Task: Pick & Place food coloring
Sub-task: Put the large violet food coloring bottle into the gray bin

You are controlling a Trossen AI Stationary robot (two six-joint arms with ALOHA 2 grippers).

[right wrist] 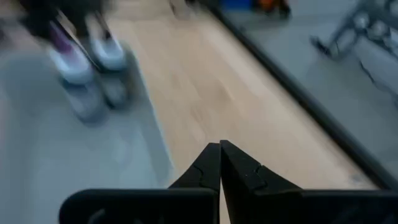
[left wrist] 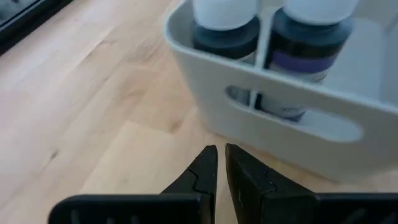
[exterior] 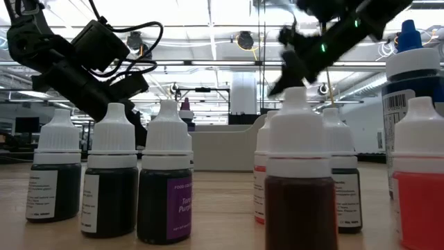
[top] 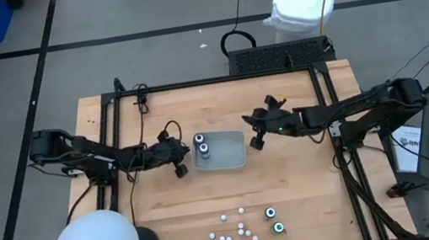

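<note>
Judging from how things lie, the job stands between one placement and the next fetch. The left pincer (left wrist: 221, 163) is low over the table, its fingers parted by a thin slit and grasping nothing. Right ahead of its tips, nearly touching, is the wall of the bin (left wrist: 205, 106). Two bottles (top: 201, 144) stand upright inside, side by side in the end of the bin nearest this pincer. The right pincer (right wrist: 219, 149) is swinging in just beside the far end of the bin, clenched tip to tip and empty. It seems to be heading for the bin. The loose bottles (top: 233, 235) stand in a cluster well apart from both pincers, near the table's front edge, with two teal-topped ones (top: 274, 220) beside them on the right pincer's side. The next move probably calls for the right pincer to open and reach into the bin. It would then take hold of a single bottle without knocking its close neighbour. As for writing, the low view shows a bottle with a purple label (exterior: 171, 208) that reads "Purple", with a partly turned word above it and small print that seems to say "FOOD COLOR". A tall bottle (exterior: 409, 90) at that view's edge carries a barcode. One bottle in the bin has a purple label too, but no words on it can be made out.
</note>
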